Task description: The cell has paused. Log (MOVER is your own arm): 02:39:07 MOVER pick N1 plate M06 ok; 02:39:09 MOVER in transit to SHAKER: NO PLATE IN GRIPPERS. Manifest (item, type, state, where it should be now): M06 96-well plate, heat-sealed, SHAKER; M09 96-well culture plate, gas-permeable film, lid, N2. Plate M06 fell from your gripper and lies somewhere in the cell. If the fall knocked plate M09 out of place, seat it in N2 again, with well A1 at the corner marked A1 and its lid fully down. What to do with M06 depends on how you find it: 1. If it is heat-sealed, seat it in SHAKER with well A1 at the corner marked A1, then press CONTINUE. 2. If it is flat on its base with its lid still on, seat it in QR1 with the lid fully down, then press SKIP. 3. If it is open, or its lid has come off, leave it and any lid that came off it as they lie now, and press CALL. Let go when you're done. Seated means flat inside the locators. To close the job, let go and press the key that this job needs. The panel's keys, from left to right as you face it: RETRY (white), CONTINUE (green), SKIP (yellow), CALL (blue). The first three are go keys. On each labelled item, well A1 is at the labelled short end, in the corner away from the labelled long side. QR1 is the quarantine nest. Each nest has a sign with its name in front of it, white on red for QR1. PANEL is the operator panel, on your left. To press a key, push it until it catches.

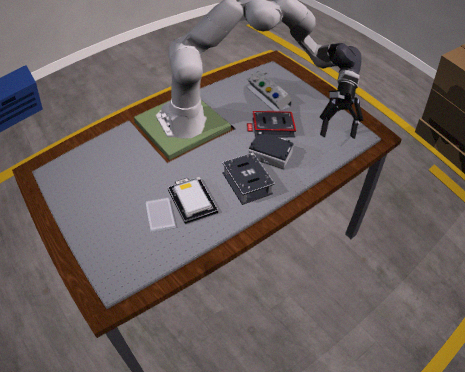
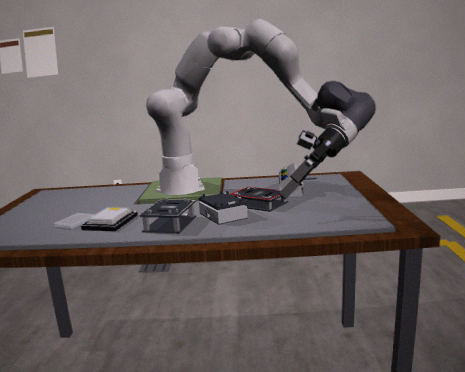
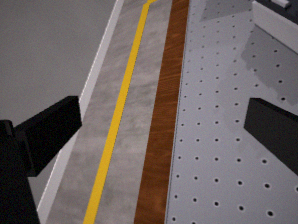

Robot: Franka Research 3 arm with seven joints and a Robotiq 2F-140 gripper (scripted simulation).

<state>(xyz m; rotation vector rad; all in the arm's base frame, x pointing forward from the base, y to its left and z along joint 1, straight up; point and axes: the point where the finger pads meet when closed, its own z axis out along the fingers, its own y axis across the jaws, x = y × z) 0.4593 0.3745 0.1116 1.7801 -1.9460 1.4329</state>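
My gripper (image 1: 339, 135) (image 2: 285, 195) (image 3: 162, 112) is open and empty, above the table's right end. A white plate with a yellow mark (image 1: 196, 199) (image 2: 110, 215) lies on a low black nest. A flat translucent rectangle (image 1: 160, 215) (image 2: 77, 220), like a lid, lies on the table beside it. The raised black nest marked N1 (image 1: 259, 181) (image 2: 169, 203), the dark-topped white box (image 1: 280, 158) (image 2: 228, 212) and the red-edged nest (image 1: 274, 121) (image 2: 257, 196) show no plate on top. The panel (image 1: 271, 92) (image 2: 288, 171) stands behind the red-edged nest. Plate labels and seal are unreadable.
The arm's base stands on a green block (image 1: 156, 139) (image 2: 211, 187) at the back. A wooden edge (image 1: 224, 255) (image 2: 224, 252) (image 3: 163, 100) surrounds the grey table top. The white box stands close between the N1 nest and the red-edged nest.
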